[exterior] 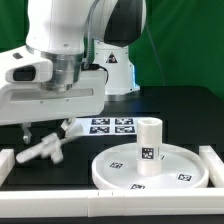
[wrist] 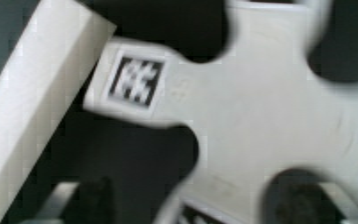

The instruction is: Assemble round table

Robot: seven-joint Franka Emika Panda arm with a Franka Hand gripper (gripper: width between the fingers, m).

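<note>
The round disc (exterior: 118, 170) lies rim up at the exterior view's right. The short thick cylinder leg (exterior: 150, 146) stands upright at its middle. The cross-shaped foot piece (exterior: 44, 151) is at the exterior view's left, tilted, just under my gripper (exterior: 32, 134). In the wrist view the foot piece (wrist: 247, 90) fills the picture, blurred, with a square tag facing the camera. One of its arms runs between my dark fingers (wrist: 115, 202), which are on both of its sides. The gripper (wrist: 211, 205) is opening.
White border rails run along the exterior view's left (exterior: 6, 160), front (exterior: 100, 206) and right (exterior: 212, 164). One rail (wrist: 34, 100) shows beside the foot piece in the wrist view. The marker board (exterior: 112, 126) lies behind the disc.
</note>
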